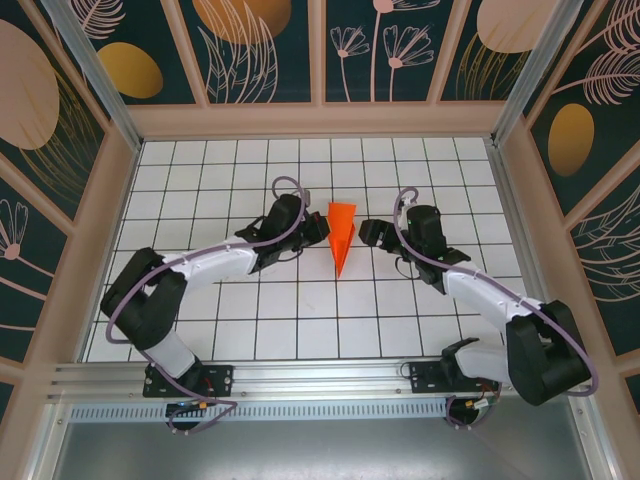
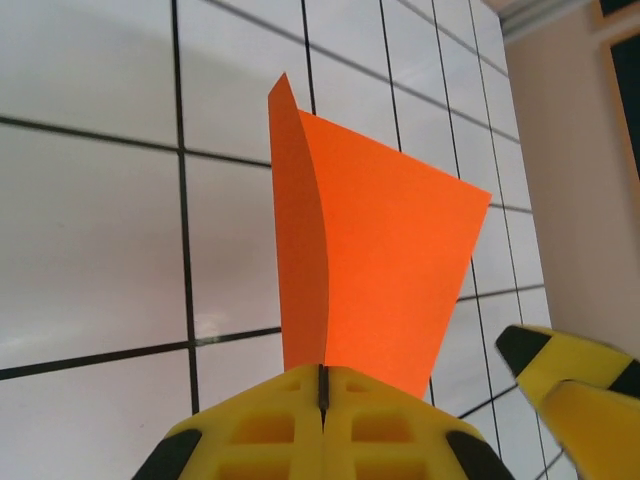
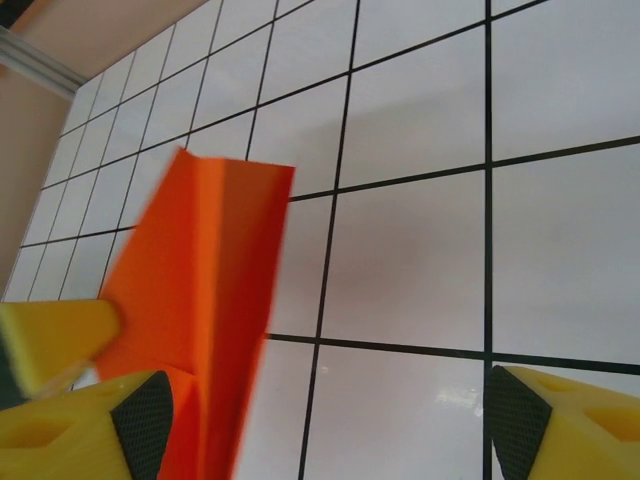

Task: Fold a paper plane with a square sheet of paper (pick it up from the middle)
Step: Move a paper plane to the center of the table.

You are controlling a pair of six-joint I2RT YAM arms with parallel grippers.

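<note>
The square sheet of paper is folded into a slim, pointed, bright orange paper plane. It is in the middle of the white grid table with its tip pointing toward the near edge. My left gripper is shut on the paper plane's ridge from the left. In the left wrist view the paper plane rises out of the seam between the closed yellow fingers. My right gripper stands open just to the right of it. In the right wrist view the paper plane lies beside the left fingertip, with nothing between the jaws.
The white grid table is enclosed by beige walls with dark floral panels. An aluminium rail carrying both arm bases runs along the near edge. A yellow finger of the left gripper shows in the right wrist view.
</note>
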